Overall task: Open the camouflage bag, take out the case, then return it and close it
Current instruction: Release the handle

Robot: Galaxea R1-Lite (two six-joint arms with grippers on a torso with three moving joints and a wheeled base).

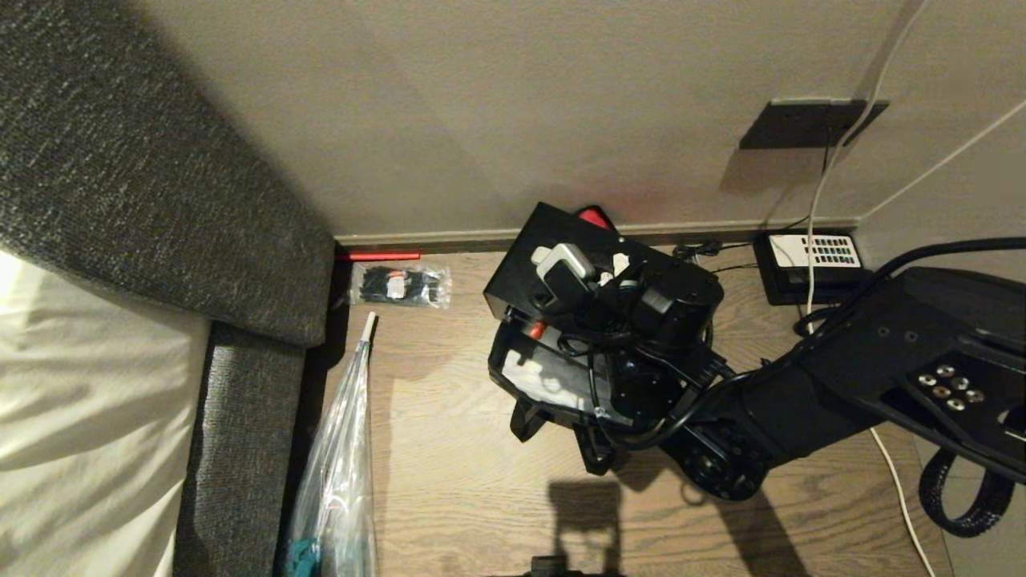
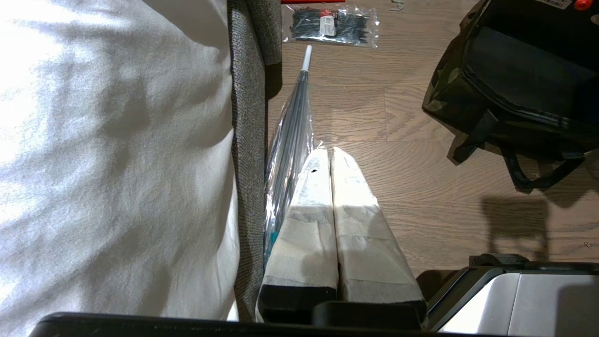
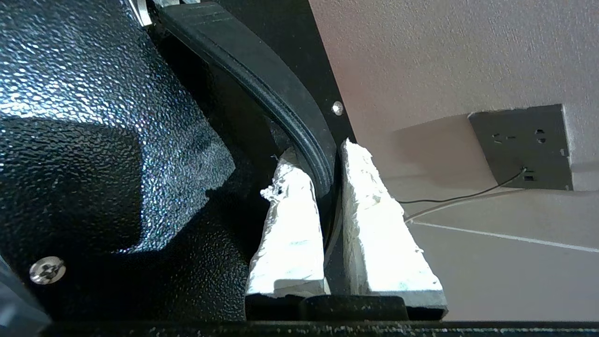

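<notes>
Case [image 1: 521, 268] is hanging clear above the open bag [image 1: 545, 385] on the floor by the far wall; I am pinching its handle [image 3: 281, 103] with the right gripper [image 3: 327, 178]. Left gripper [image 2: 331, 161], pressed together, is idling. Next: lowering it squarely back in.

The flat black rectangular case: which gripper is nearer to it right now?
Right. The right gripper is shut on the handle of the flat black rectangular case, above the camouflage fabric bag. The left gripper, shut and empty, hangs beside the grey sofa.
</notes>
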